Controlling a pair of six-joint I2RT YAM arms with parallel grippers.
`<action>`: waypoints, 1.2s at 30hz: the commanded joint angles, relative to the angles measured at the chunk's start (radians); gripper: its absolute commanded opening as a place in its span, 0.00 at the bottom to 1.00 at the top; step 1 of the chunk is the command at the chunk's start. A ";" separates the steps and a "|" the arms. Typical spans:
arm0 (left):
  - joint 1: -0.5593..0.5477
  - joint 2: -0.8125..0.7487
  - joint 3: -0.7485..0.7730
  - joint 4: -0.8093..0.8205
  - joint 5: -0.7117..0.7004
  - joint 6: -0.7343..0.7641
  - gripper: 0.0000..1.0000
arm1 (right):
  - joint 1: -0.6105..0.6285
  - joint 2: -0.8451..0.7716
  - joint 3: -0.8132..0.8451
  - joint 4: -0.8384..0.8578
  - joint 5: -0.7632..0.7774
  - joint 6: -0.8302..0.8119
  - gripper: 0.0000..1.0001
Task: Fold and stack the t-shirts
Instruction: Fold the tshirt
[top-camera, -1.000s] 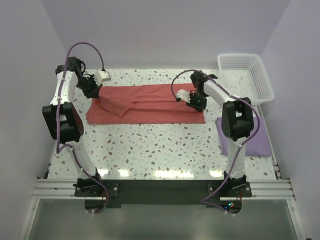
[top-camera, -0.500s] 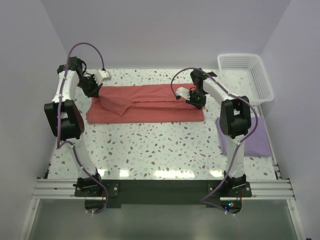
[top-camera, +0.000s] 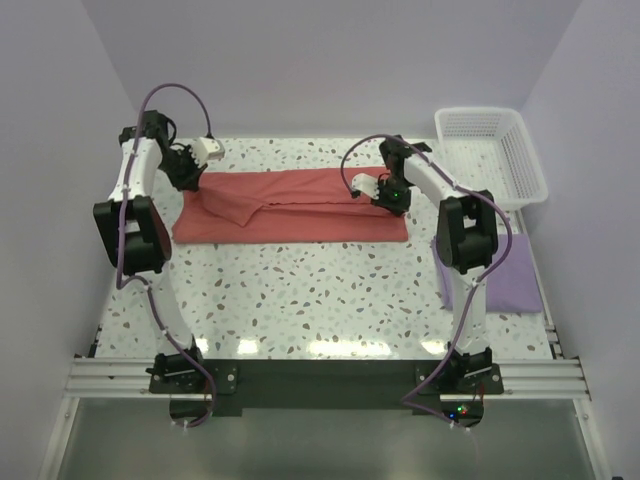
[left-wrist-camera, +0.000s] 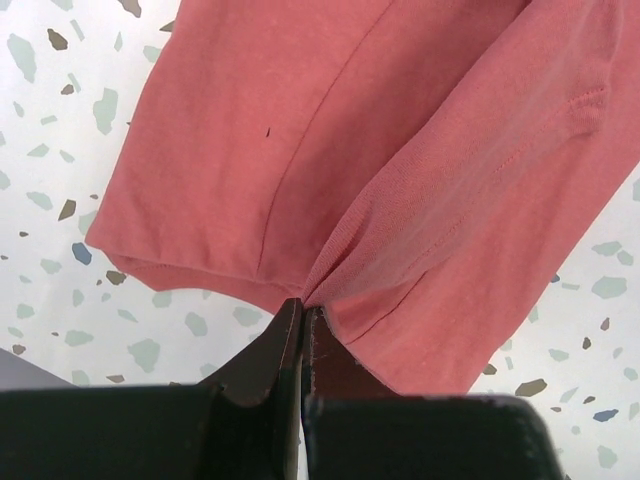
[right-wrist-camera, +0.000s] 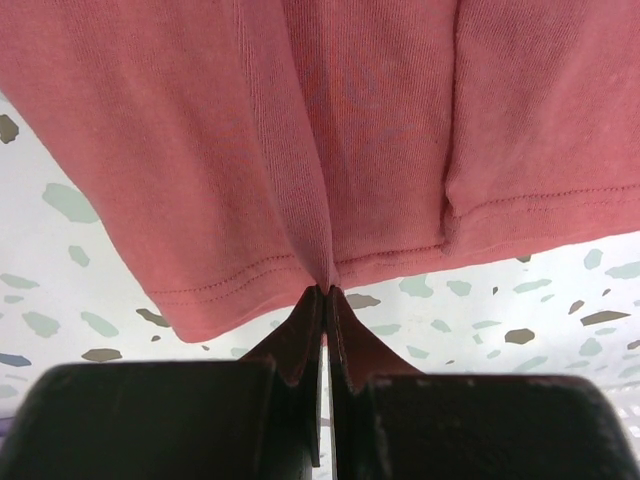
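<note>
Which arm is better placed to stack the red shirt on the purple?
Right, probably: the right end effector pinches the red shirt at the end nearest the purple shirt; the left end effector holds the other.

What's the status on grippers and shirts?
Left gripper shut on red t-shirt, right gripper too. Shirt lies folded lengthwise on table; lavender t-shirt folded at right. White basket far corner, not obstructing.

The salmon t-shirt (top-camera: 300, 205) is spanning the far half of the worktop (top-camera: 300, 290), while the near strip is lying open. The white basket (top-camera: 482, 150) is blocking the far-right corner, and the lavender t-shirt (top-camera: 520, 282) is covering the right edge.
</note>
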 joint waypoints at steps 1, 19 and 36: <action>-0.006 0.023 0.047 0.032 -0.013 -0.011 0.00 | -0.008 0.012 0.044 -0.015 0.027 -0.017 0.00; -0.002 0.037 0.020 0.088 -0.030 -0.071 0.23 | -0.010 0.026 0.100 0.043 0.079 0.038 0.47; 0.166 -0.277 -0.505 0.271 0.093 -0.375 0.60 | -0.004 -0.139 -0.064 -0.048 -0.126 0.429 0.41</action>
